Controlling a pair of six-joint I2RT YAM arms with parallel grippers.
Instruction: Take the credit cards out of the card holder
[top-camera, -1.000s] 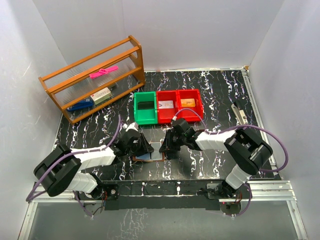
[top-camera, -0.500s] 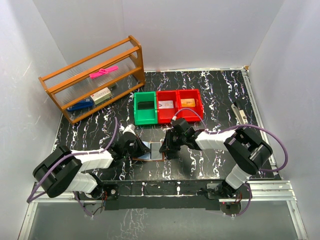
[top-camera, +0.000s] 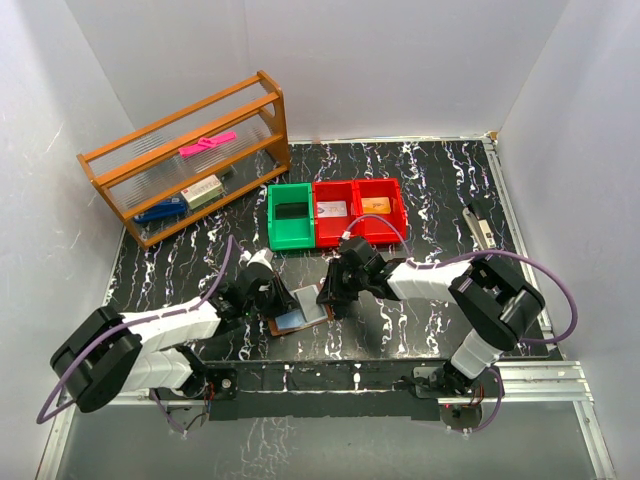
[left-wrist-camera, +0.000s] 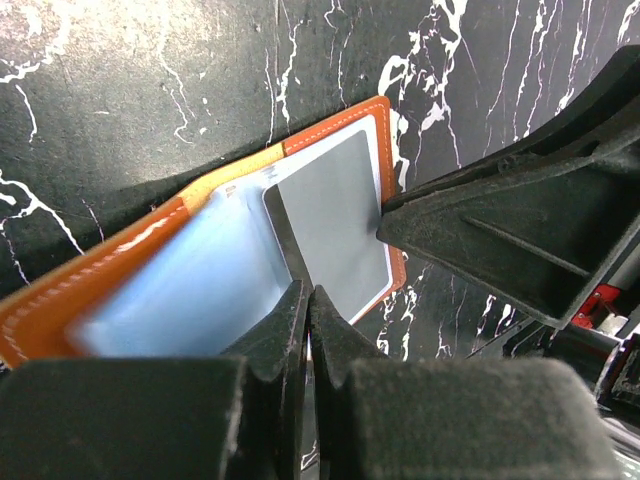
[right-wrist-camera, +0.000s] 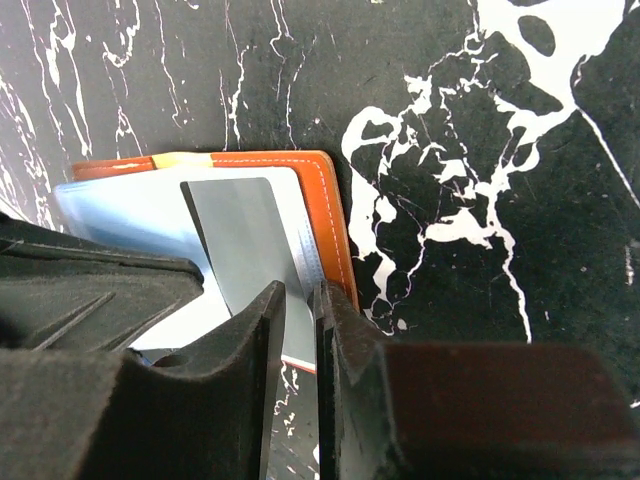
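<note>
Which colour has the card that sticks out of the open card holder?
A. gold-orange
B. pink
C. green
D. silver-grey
D: both wrist views show a silver-grey card lying askew over the pale blue inside of the open card holder.

left arm (top-camera: 170, 322), right arm (top-camera: 425, 283): white links, black joints | cables (top-camera: 226, 262): purple | end effector fingers (left-wrist-camera: 275, 335): matte black, wedge-shaped

The black, white-veined table (top-camera: 430, 180) carries a wooden rack (top-camera: 190, 160) at far left, a green bin (top-camera: 272, 215) beside two red bins (top-camera: 357, 187), a grey tool (top-camera: 480, 225) near the right edge, and the open card holder (top-camera: 290, 324) near the front.
</note>
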